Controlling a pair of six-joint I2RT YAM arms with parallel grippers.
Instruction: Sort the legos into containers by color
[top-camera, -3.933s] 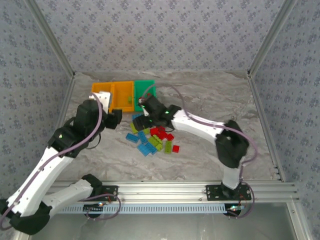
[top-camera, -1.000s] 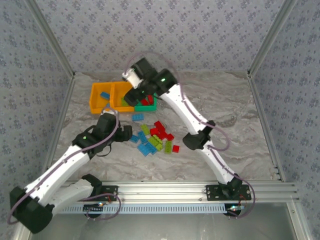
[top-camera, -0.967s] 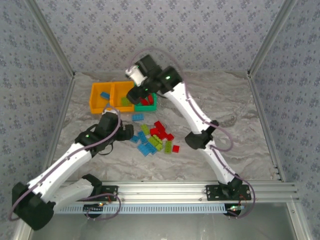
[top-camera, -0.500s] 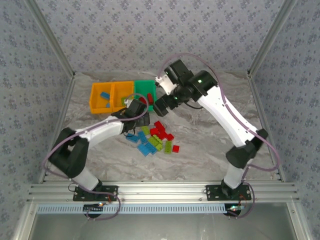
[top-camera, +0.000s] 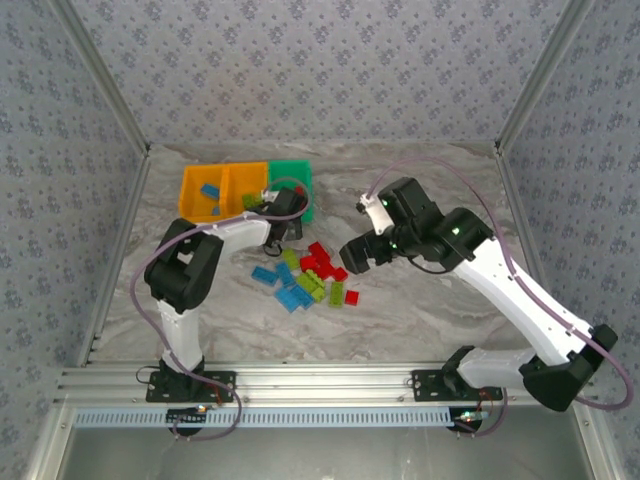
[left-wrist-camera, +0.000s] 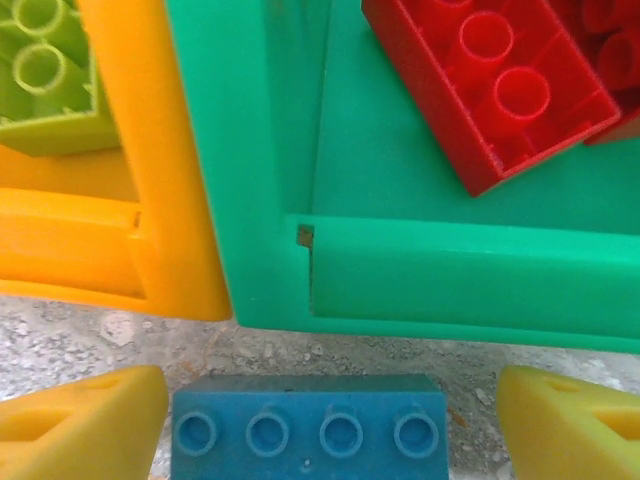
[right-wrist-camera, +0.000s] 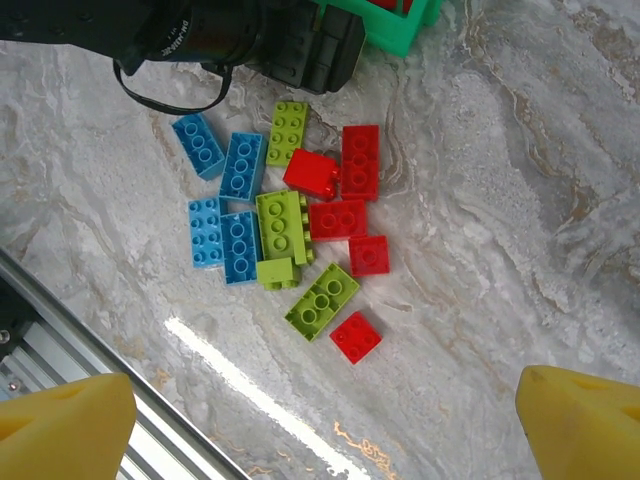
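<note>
The containers stand in a row at the back left: an orange bin (top-camera: 192, 196) with blue legos, an orange bin (top-camera: 240, 178) with a lime brick (left-wrist-camera: 45, 85), and a green bin (top-camera: 290, 170) holding two red bricks (left-wrist-camera: 495, 90). My left gripper (top-camera: 280, 228) is low in front of the green bin (left-wrist-camera: 420, 270), open, its yellow fingertips (left-wrist-camera: 90, 420) on either side of a blue brick (left-wrist-camera: 308, 430) on the table, with a gap on the right. Loose legos (top-camera: 310, 275) lie mid-table. My right gripper (top-camera: 357, 252) hangs open above them, nothing between its fingers (right-wrist-camera: 585, 420).
The loose pile holds blue (right-wrist-camera: 222, 215), lime (right-wrist-camera: 283, 225) and red (right-wrist-camera: 345, 190) bricks close together. The left arm's black wrist (right-wrist-camera: 240, 35) reaches across behind the pile. An aluminium rail (top-camera: 320, 385) runs along the near edge; patterned walls close in the sides.
My left arm has swung from left of the pile to the front of the green bin and straddles the blue brick. My right arm has pulled back from over the bins to the pile's right.
</note>
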